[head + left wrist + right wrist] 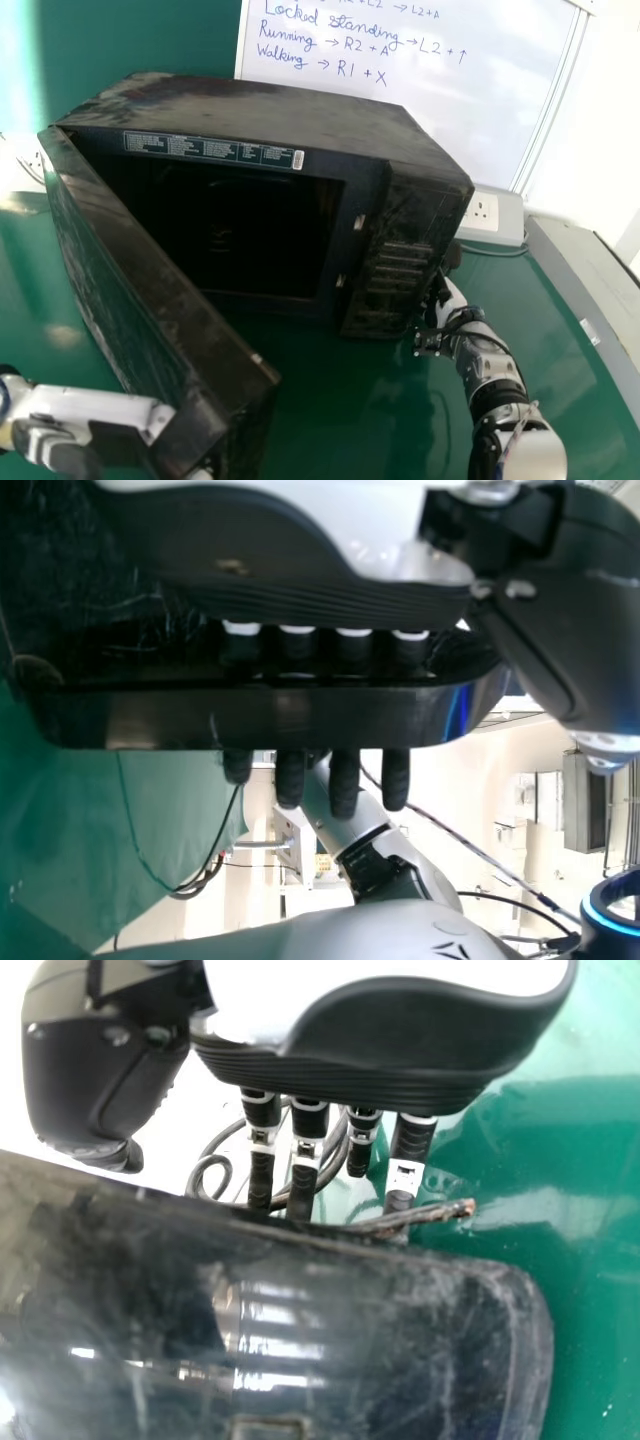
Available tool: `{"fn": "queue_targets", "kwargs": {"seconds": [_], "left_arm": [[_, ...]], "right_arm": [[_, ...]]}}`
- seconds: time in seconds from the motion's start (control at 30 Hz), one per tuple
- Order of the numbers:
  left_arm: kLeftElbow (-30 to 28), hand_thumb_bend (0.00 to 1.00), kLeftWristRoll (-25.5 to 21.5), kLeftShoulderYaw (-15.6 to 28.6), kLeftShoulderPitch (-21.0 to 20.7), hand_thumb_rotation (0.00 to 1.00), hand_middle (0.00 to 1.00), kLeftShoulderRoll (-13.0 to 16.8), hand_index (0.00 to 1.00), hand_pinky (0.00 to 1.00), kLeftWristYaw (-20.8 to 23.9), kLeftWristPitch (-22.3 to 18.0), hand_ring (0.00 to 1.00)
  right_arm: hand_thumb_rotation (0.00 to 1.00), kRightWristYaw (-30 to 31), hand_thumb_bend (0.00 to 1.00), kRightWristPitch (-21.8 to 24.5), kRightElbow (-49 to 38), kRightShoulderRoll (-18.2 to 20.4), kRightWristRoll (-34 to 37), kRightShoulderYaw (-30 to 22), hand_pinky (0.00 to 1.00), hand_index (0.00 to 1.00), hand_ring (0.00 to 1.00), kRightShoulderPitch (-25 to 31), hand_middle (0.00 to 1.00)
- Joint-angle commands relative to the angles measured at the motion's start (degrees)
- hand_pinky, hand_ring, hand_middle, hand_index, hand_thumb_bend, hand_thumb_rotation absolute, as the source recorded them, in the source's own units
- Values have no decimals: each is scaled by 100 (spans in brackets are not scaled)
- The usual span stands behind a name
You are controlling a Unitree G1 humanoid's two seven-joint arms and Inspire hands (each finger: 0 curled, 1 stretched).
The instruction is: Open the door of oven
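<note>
Our oven (265, 112) gapes, dark inside.
Fingers (290, 780) straight, slightly apart: our left hand (62, 437) at the door's (150, 290) edge, right hand (452, 300) beside the oven.

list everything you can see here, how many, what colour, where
oven: one, black, on table
door: one, black, on oven's left, standing open
table: one, green, under oven
whiteboard: one, white with blue writing, behind oven
socket box: one, white, beyond oven's right side
ledge: one, grey, far right
cables: several, black and grey, around table
left hand: one, black and white, at door's free edge
right hand: one, black and white, beside oven's right side
</note>
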Motion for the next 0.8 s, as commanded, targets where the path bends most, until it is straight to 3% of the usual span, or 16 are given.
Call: {"fn": "queue_targets", "kwargs": {"seconds": [0.0, 0.1, 0.2, 0.3, 0.37, 0.4, 0.5, 0.57, 0.63, 0.7, 0.77], "left_arm": [[543, 52, 29, 642, -151, 0, 46, 127, 48, 1, 406, -288, 5], [818, 52, -102, 658, -224, 0, 45, 579, 48, 1, 205, 165, 6], [999, 52, -71, 755, -286, 0, 45, 1039, 48, 2, 40, 209, 6], [443, 52, -53, 1145, -46, 0, 45, 1522, 48, 1, 513, 533, 5], [64, 52, 57, 1420, 130, 0, 46, 1604, 48, 0, 681, 407, 3], [-39, 52, 88, 1539, 219, 0, 46, 1536, 48, 0, 689, 239, 3], [-362, 52, 287, 2069, 649, 0, 46, 575, 47, 2, 886, -1074, 6], [-629, 52, 477, 2408, 938, 0, 44, 112, 48, 4, 1133, -1655, 10], [-876, 52, 259, 2741, 1298, 0, 44, -401, 48, 7, 1524, -1739, 15], [-1391, 51, 287, 3075, 1749, 0, 43, -831, 51, 15, 2177, -1570, 24], [-1742, 51, 675, 3296, 1908, 0, 43, -1284, 52, 18, 2610, -1946, 28]], "right_arm": [[73, 81, 72, 183, 126, 66, -69, 37, 51, 80, 56, 153, 69], [72, 73, 70, 165, 126, 66, -51, 15, 50, 80, 57, 168, 70], [74, 123, 70, 155, 125, 55, -85, 52, 51, 81, 57, 178, 70], [74, 131, 70, 164, 130, 48, -63, 35, 52, 83, 57, 183, 71], [73, 132, 73, 180, 131, 40, -48, 21, 50, 81, 56, 179, 71], [72, 131, 75, 184, 129, 36, -43, 15, 50, 82, 56, 178, 71], [72, 157, 72, 208, 132, 17, -54, 24, 51, 82, 57, 166, 71], [74, 184, 70, 209, 132, 10, -59, 31, 51, 83, 59, 162, 72], [74, 197, 67, 211, 130, 3, -66, 40, 51, 82, 58, 158, 73], [74, 210, 67, 206, 125, 0, -73, 52, 52, 82, 60, 158, 73], [74, 211, 69, 197, 124, 2, -46, 27, 53, 84, 59, 164, 74]]}}
